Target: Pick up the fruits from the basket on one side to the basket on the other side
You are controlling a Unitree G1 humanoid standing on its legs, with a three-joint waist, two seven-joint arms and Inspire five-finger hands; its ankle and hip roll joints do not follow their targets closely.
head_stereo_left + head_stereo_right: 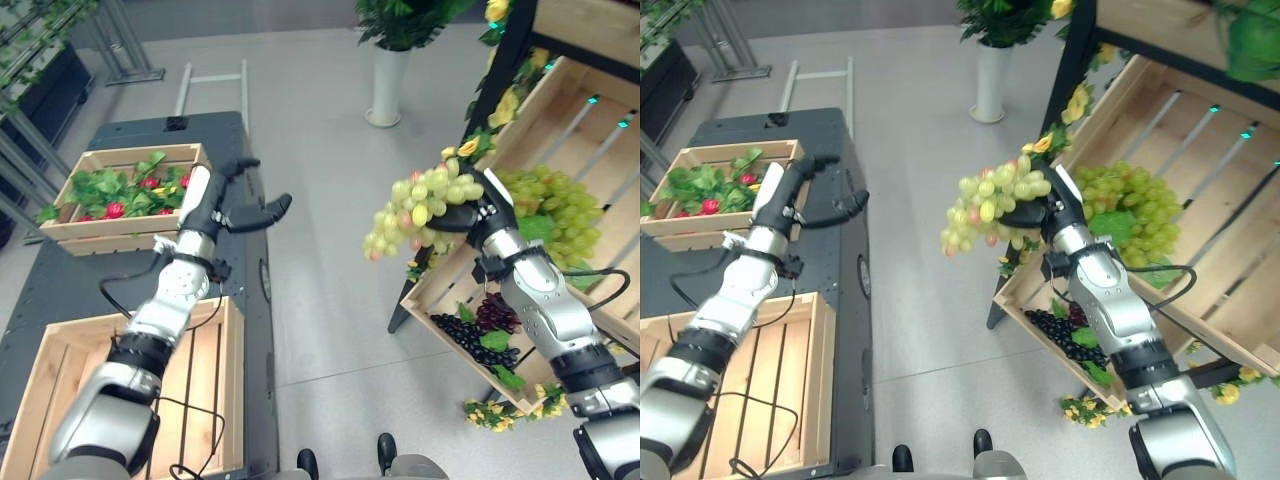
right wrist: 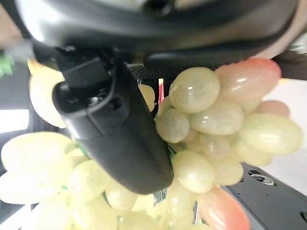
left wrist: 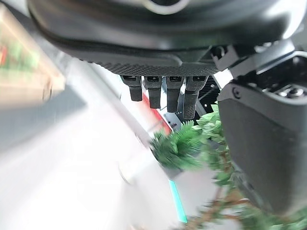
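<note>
One green grape bunch (image 1: 425, 205) clasped in the right hand (image 1: 470, 216), left hand (image 1: 235, 200) spread, two table crates (image 1: 120, 195).

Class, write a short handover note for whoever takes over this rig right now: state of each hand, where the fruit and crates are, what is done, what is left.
Right hand: shut on a bunch of green grapes, held in the air beside the slanted crate on the right.
Left hand: open, holding nothing, above the dark table.
Left in that crate: more green grapes; dark grapes are in the crate below.
The near wooden crate on the table holds no fruit yet.
Left to do: carry the bunch across and place it.
</note>
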